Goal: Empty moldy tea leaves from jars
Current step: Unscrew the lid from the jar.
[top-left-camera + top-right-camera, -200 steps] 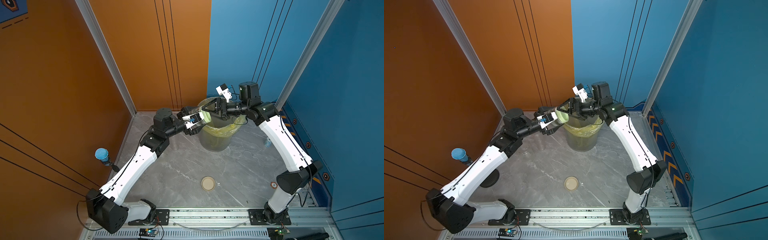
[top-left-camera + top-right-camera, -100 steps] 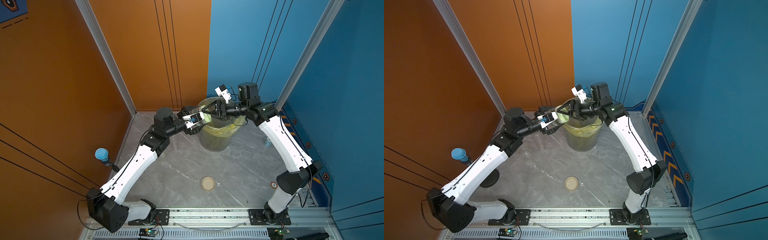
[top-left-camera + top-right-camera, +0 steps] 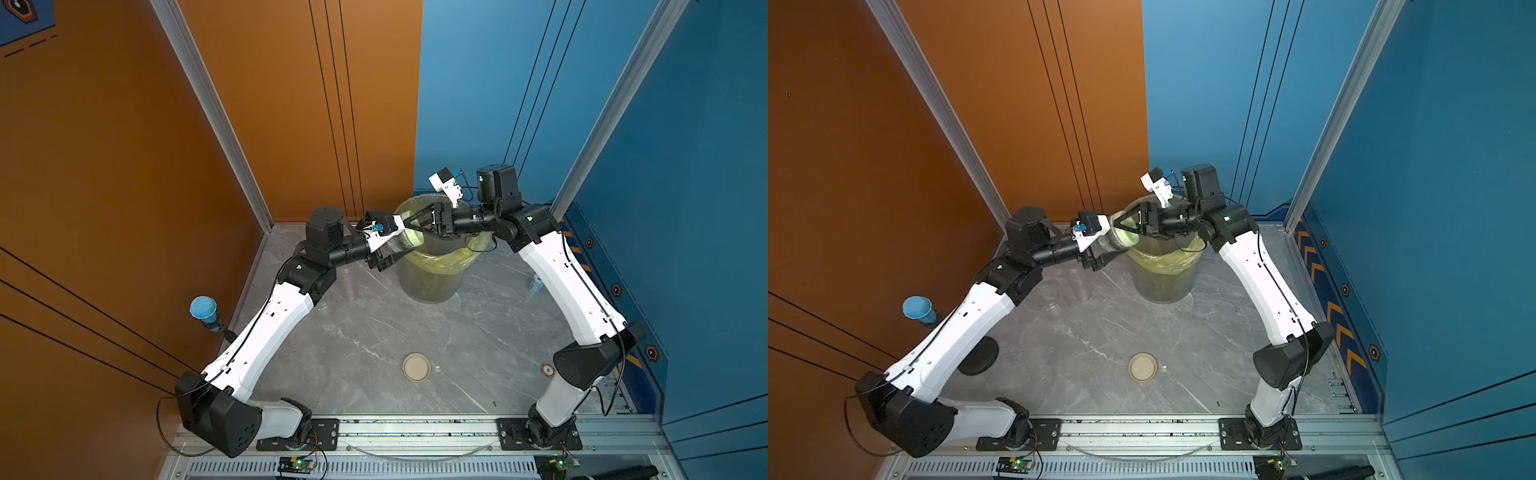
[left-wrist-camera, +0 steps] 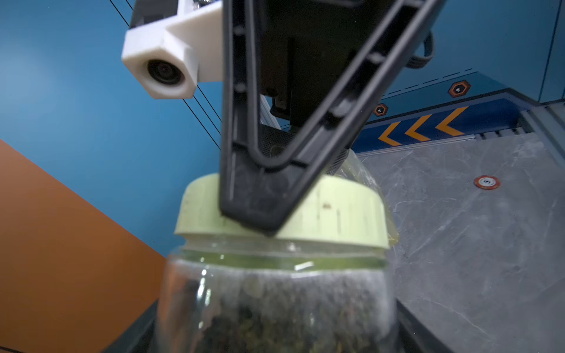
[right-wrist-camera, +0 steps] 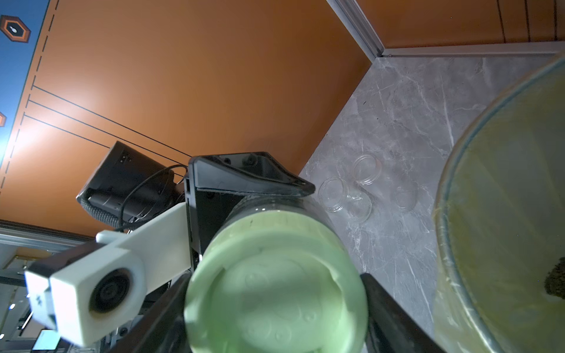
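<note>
Closest to the robot's base, well in front of the bin [image 3: 428, 278], a beige lid [image 3: 416, 367] lies flat on the grey marble table [image 3: 365, 332] with nothing touching it. Nearer the bin on the right arm's side there's a faint whitish lid [image 3: 495, 308], also flat. On the left arm's side of the bin are two clear jars [image 5: 344, 195] [image 5: 367, 169] with no lids on. They look empty, though they're small and hard to read. At the bin's rim is the main action: the left gripper [image 3: 392, 249] is clamped around a short jar [image 4: 275, 305], held roughly on its side with the lid end poking over the bin's opening. The right gripper [image 3: 415, 231] comes in from the other side, and its fingers [image 4: 256, 195] are squeezed onto the green lid [image 4: 336, 211], which is on the jar. That black finger blocks a good chunk of the left wrist view, and the lid fills much of the right wrist view. In both top views the white camera mount hides the left gripper's upper finger. Inside the jar you can see dark tea leaves [image 4: 260, 324] packed behind the glass, a bit blurry. The bin has a yellow bag [image 3: 453, 259] folded over its rim, and a small dark heap [image 5: 556, 284] sits down inside it.
</note>
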Available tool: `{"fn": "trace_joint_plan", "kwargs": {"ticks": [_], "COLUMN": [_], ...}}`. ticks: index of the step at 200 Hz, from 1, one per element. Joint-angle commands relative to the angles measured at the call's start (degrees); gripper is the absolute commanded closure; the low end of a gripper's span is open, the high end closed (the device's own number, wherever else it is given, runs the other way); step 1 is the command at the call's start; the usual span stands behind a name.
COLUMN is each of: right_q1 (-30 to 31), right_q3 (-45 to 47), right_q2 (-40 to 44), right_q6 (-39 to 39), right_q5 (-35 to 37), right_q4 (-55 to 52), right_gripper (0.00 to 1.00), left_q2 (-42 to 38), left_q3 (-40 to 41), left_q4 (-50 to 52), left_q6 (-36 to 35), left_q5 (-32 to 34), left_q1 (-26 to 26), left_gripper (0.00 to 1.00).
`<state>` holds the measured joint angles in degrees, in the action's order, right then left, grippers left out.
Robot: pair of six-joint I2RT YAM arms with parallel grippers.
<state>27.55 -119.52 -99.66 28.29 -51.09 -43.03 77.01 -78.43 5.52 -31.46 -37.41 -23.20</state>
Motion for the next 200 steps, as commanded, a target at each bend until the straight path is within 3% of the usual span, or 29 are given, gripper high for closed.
{"fn": "trace_joint_plan", "kwargs": {"ticks": [1,54,139,177,200], "right_q1": [1.9,3.3,2.8,3.3,3.6], "right_q3": [-0.4,-0.9,-3.3,-5.1,-5.5], "right_q2": [1.1,1.7,1.2,-0.2,-0.5], "right_q6": [-9.0,-20.5,-24.0,-22.5,-22.6], "right_q5": [0.4,1.7,2.0,2.7,3.0], "right_q4": [-6.7,-11.0,-11.1,-11.1,-11.2], "right_gripper": [0.4,0.39,0.37,0.24,0.23], "left_q2": [0.0,2.3,2.1,1.1,1.0], "left_q3": [-4.4,-7.5,-5.0,-2.5,-2.0], "left_q4": [-6.7,-8.7,-13.0,-16.7,-17.3], "left_q6": [10.6,20.6,24.3,24.5,24.7], "left_q5": [-6.3,-15.6,-16.6,-14.1,-13.9], "left_q1": [2.4,5.6,6.2,5.9,5.8], "left_gripper": [0.49,0.49,0.49,0.49,0.49]}}
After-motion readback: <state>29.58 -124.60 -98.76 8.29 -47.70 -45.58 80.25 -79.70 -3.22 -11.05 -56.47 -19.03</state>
